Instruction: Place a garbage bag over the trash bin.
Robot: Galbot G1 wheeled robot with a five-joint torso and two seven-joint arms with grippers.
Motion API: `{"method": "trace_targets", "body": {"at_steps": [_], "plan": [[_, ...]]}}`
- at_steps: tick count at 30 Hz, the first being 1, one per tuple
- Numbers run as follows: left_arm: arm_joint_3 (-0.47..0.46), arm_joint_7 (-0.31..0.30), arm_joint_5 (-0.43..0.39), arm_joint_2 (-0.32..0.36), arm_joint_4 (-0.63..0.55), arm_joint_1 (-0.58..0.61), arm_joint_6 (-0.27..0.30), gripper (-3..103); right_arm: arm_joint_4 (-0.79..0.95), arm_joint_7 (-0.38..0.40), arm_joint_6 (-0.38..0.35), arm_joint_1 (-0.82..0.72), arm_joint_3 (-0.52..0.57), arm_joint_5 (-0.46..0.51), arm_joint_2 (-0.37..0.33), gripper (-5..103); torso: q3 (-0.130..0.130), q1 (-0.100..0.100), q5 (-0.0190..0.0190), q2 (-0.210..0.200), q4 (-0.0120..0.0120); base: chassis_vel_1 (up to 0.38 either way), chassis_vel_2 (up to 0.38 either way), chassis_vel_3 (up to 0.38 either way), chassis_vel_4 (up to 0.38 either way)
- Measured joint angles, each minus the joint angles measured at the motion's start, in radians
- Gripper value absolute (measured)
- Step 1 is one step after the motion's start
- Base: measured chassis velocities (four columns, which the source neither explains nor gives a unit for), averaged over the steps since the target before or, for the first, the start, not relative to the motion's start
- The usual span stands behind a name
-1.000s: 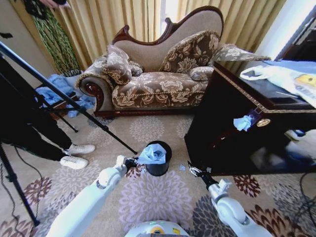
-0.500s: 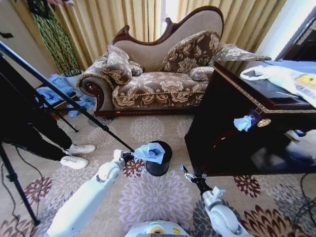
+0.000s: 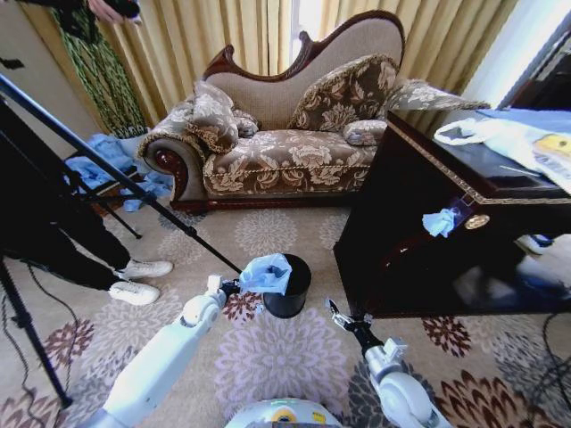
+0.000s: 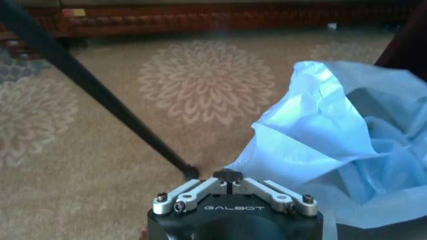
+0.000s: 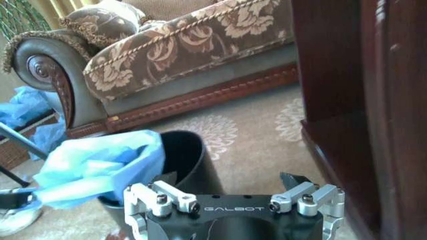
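Observation:
The black trash bin (image 3: 290, 294) stands on the patterned carpet just ahead of me. The pale-blue garbage bag (image 3: 268, 272) hangs bunched over the bin's left rim, half above the opening. My left gripper (image 3: 234, 287) is at the bag's left edge, shut on the film. In the left wrist view the closed fingertips (image 4: 229, 176) pinch the garbage bag (image 4: 333, 145). My right gripper (image 3: 336, 313) hovers open to the right of the bin, apart from it. From the right wrist, the open right gripper (image 5: 223, 187) faces the trash bin (image 5: 190, 160) and the garbage bag (image 5: 100, 162).
A dark wooden cabinet (image 3: 428, 241) stands close on the right, with a white plastic bag (image 3: 508, 138) on top. A tripod leg (image 3: 134, 187) slants down to the carpet just left of the bin. A sofa (image 3: 285, 134) lies beyond, and a person's shoes (image 3: 138, 278) at left.
My left gripper has pulled the bag to the left, out of the bin's mouth onto its left rim. The right gripper has shifted slightly left and back.

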Motion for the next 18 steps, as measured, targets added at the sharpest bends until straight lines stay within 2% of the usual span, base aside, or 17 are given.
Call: {"method": "trace_targets", "body": {"at_steps": [3, 4, 5, 8, 9, 12, 18], "plan": [[0.002, 0.001, 0.000, -0.002, -0.010, 0.001, 0.001, 0, 0.004, 0.036, 0.000, 0.016, -0.037, -0.012, 0.014, 100, 0.000, 0.000, 0.0001, 0.000, 0.0000, 0.000, 0.000, 0.000, 0.000], [0.002, 0.001, 0.000, -0.003, -0.017, 0.003, 0.002, 0, 0.010, 0.087, -0.002, 0.038, -0.083, -0.024, 0.023, 100, 0.000, 0.000, 0.0000, 0.000, 0.0001, 0.000, 0.000, 0.000, 0.000], [0.002, 0.001, 0.000, -0.003, -0.017, 0.003, 0.002, 0, 0.010, 0.087, -0.002, 0.038, -0.083, -0.024, 0.023, 100, 0.000, 0.000, 0.0000, 0.000, 0.0001, 0.000, 0.000, 0.000, 0.000], [0.002, 0.004, 0.001, -0.004, -0.027, 0.010, 0.002, 0, 0.001, 0.193, -0.006, 0.090, -0.168, -0.055, 0.044, 102, 0.000, 0.000, -0.0001, 0.000, 0.0001, 0.000, 0.000, 0.000, 0.000], [0.002, 0.004, 0.001, -0.004, -0.027, 0.010, 0.002, 0, 0.001, 0.193, -0.006, 0.090, -0.168, -0.055, 0.044, 102, 0.000, 0.000, -0.0001, 0.000, 0.0001, 0.000, 0.000, 0.000, 0.000], [-0.002, 0.007, 0.004, -0.004, -0.035, 0.022, 0.003, 0, -0.035, 0.273, -0.035, 0.163, -0.234, -0.084, 0.070, 99, 0.000, 0.000, 0.0000, 0.000, 0.0001, 0.000, 0.000, 0.000, 0.000], [-0.012, 0.017, 0.018, -0.010, -0.035, 0.042, 0.002, 0, -0.091, 0.351, -0.079, 0.284, -0.350, -0.110, 0.087, 99, 0.000, 0.000, -0.0003, 0.000, 0.0002, 0.000, 0.000, 0.000, 0.000]]}}
